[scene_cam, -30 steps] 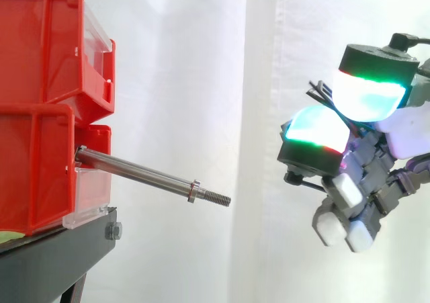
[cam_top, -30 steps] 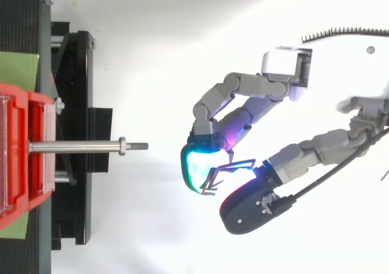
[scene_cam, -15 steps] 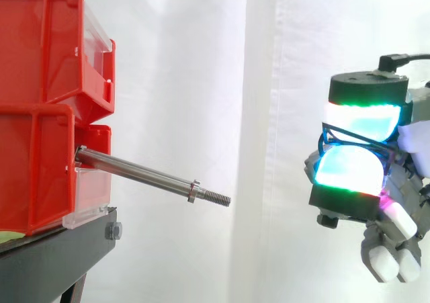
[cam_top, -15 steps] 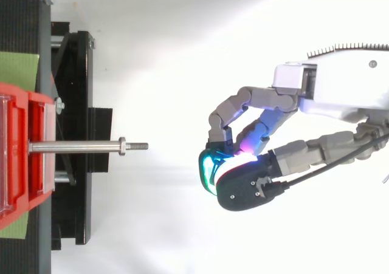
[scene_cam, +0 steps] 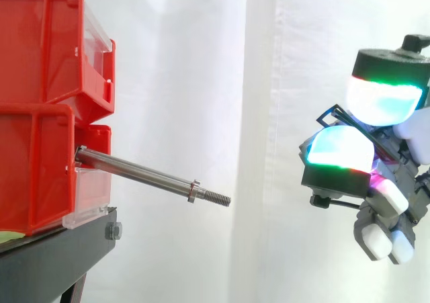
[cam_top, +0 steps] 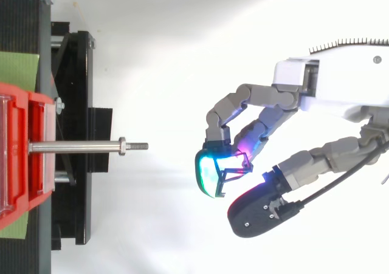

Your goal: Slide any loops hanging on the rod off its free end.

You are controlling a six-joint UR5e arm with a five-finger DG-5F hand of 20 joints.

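White curtain (scene_cam: 201, 81) is hanging behind everything, and in front of it red bins (scene_cam: 40, 115) are sitting stacked on a black stand (scene_cam: 54, 263). From the lower bin a steel rod (scene_cam: 134, 174) is jutting out, sloping slightly down to its threaded free end (scene_cam: 218, 197). Nothing is hanging on it that I can make out.

Well away from that tip, the hand (cam_top: 334, 95) is hovering with its fingers curled, carrying a thin dark loop (cam_top: 234, 170). The loop is sitting against a cyan-glowing fingertip (cam_top: 209, 175), while the thumb (cam_top: 258, 212) is standing a little apart from it.

That loop is looking very light and wiry, holding angular corners rather than drooping, so I'd guess it is springy and apt to slip off smooth pads. Hooking a fingertip through it seems safer than pinching its edge.
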